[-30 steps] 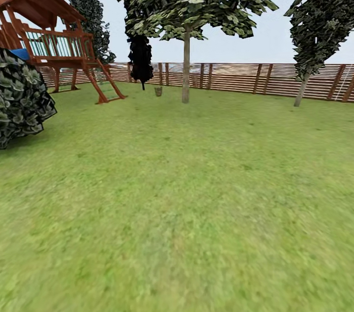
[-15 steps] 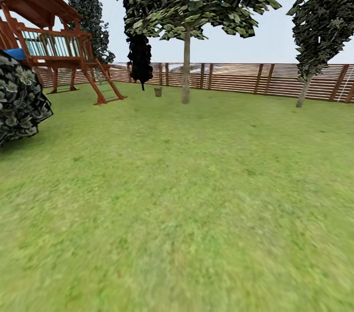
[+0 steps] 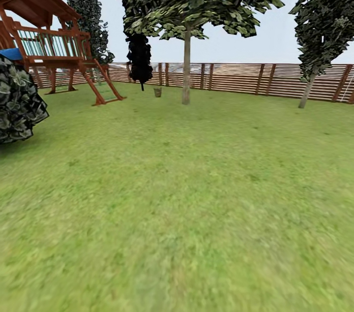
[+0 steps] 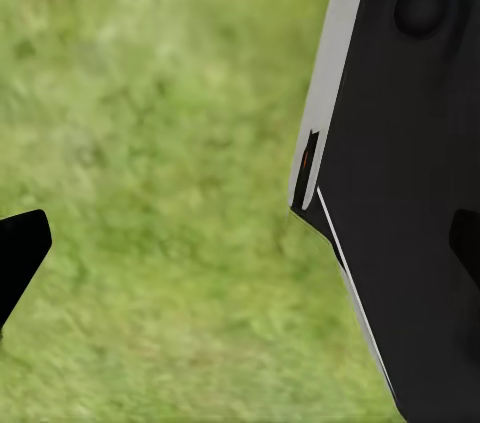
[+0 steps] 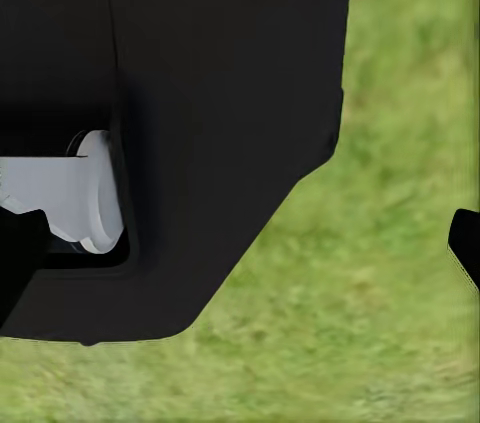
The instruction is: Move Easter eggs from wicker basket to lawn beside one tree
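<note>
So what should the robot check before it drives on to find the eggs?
1. Grass ahead free of obstacles: ok, the lawn is open up to the tree ahead.
2. Wicker basket found: cannot tell; a small brownish thing stands beside the thin-trunked tree, too far off to name.
3. Eggs found: not ok, none spotted yet.
4. Clearance on the robot's left: ok, the dark bush and the wooden playset sit well to the side.
5. Grippers ready: cannot tell; the wrist views look down on grass past dark robot parts.
</note>
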Motion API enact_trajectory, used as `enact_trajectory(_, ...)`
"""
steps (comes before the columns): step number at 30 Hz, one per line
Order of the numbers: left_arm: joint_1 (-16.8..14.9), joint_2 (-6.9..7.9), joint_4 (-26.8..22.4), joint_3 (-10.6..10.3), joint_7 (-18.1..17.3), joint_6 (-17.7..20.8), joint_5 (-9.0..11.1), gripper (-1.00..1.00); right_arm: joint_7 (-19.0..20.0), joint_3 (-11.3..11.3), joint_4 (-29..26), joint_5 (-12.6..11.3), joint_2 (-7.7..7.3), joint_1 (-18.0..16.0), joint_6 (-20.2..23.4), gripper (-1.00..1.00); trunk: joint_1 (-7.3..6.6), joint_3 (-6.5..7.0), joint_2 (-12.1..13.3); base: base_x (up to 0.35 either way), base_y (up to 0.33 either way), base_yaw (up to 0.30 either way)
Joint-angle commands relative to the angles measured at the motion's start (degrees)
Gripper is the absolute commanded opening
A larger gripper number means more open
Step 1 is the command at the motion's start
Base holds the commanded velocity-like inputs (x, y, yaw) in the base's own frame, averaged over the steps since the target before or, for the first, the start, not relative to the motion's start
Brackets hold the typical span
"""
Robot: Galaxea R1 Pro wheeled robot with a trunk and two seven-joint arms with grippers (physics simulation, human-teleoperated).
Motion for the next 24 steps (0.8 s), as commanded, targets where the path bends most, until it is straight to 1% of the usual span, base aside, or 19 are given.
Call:
enact_trajectory(1, 0.0, 0.0, -0.02, -0.09, 0.06, -0.15, 0.33, 1.0, -0.05, -0.04, 0.03, 0.02, 0.03, -0.02, -0.16, 1.0, 0.07, -0.08, -0.09, 0.337, 0.0, 0.0)
enact_trajectory(24, 0.0, 0.0, -0.02, -0.09, 0.06, -0.15, 0.33, 1.0, -0.04, -0.03, 0.03, 0.02, 0.01, -0.02, -0.16, 1.0, 0.07, -0.08, -0.09, 0.337, 0.0, 0.0)
